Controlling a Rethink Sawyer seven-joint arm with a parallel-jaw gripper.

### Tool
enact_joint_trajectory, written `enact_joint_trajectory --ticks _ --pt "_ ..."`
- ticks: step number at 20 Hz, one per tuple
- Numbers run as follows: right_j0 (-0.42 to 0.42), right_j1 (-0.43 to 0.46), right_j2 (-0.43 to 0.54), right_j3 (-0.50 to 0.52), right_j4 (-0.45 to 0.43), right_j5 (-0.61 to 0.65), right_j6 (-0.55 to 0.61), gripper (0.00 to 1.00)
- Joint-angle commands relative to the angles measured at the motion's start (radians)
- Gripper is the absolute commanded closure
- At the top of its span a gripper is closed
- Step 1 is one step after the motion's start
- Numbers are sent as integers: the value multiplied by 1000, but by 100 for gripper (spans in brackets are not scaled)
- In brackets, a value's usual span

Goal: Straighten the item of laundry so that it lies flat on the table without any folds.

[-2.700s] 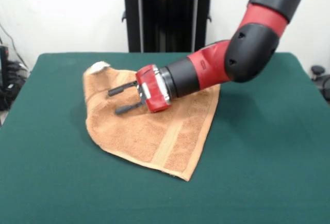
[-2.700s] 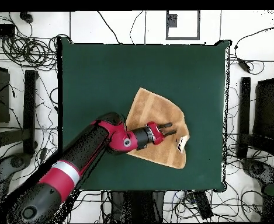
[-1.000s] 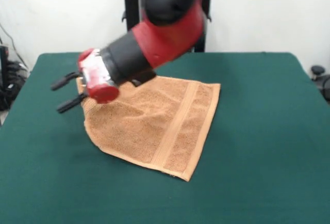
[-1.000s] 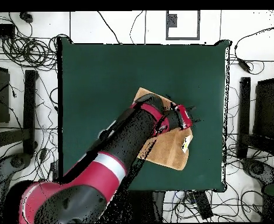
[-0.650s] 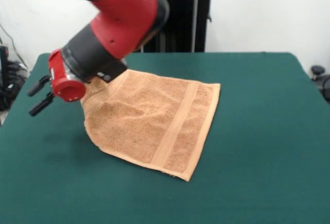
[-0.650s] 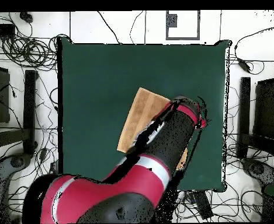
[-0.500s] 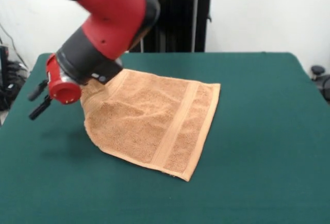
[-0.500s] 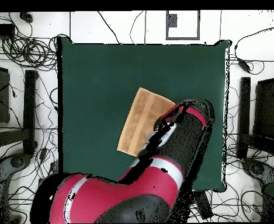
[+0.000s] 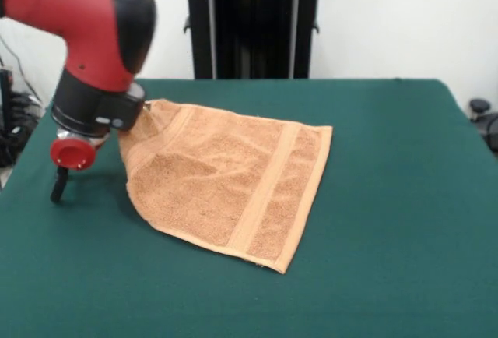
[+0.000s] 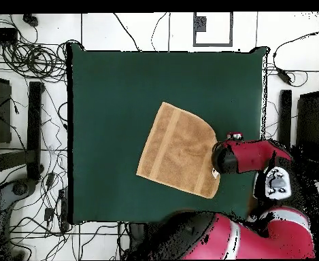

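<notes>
The item of laundry is an orange-tan towel spread near the middle of the green table. It has a shallow wrinkle left of its centre, and its left edge curves in rather than running straight. The red arm hides its far left corner. My gripper points down at the cloth-covered table just left of the towel, apart from it and holding nothing. In the overhead view the towel shows a rounded upper right corner and a small white tag. The arm's wrist sits beside its right edge.
The table's left edge is close to the gripper. A black stand rises behind the far edge. Cables lie on the floor all round the table.
The arm has swung off the towel to its left side in the front view. The gripper turned from level to pointing down near the table. The towel stayed in place.
</notes>
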Motion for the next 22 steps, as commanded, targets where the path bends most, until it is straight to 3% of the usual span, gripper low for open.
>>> enact_joint_trajectory --ticks 1,10,22 --pt "-141 51 435 225 -52 -89 -391 0" --pt "-246 35 560 290 9 -45 -468 0" --pt "-211 5 554 299 20 -88 -398 0"
